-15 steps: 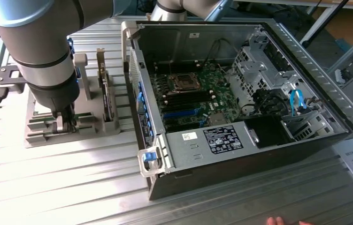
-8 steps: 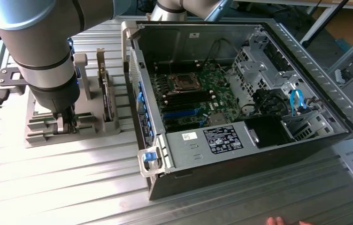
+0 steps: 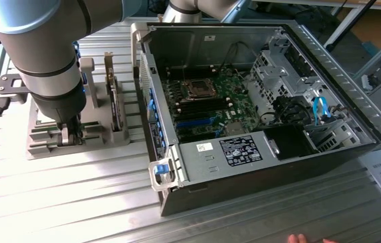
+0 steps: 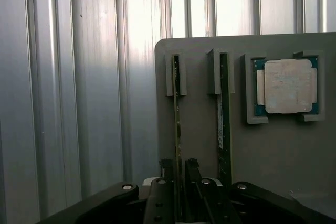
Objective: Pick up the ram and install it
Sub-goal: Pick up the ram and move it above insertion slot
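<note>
The ram [image 4: 177, 119] is a slim green stick standing on edge in a slot of the grey holder [image 4: 199, 145]. My gripper [image 4: 178, 174] is open and straddles the stick's middle, one finger on each side with a thin gap. In the exterior view the gripper [image 3: 69, 135] hangs low over the holder [image 3: 42, 144] at the exterior view's left, beside the open computer case [image 3: 244, 157]. The motherboard [image 3: 211, 104] lies bare inside the case, with dark memory slots [image 3: 194, 109] near its middle.
A second dark board [image 4: 224, 124] stands on edge one slot over; in the exterior view a tall dark card [image 3: 113, 96] stands beside the gripper. A square silver processor [image 4: 286, 86] sits in a pocket. A person's fingertips [image 3: 297, 238] show at the table's front edge.
</note>
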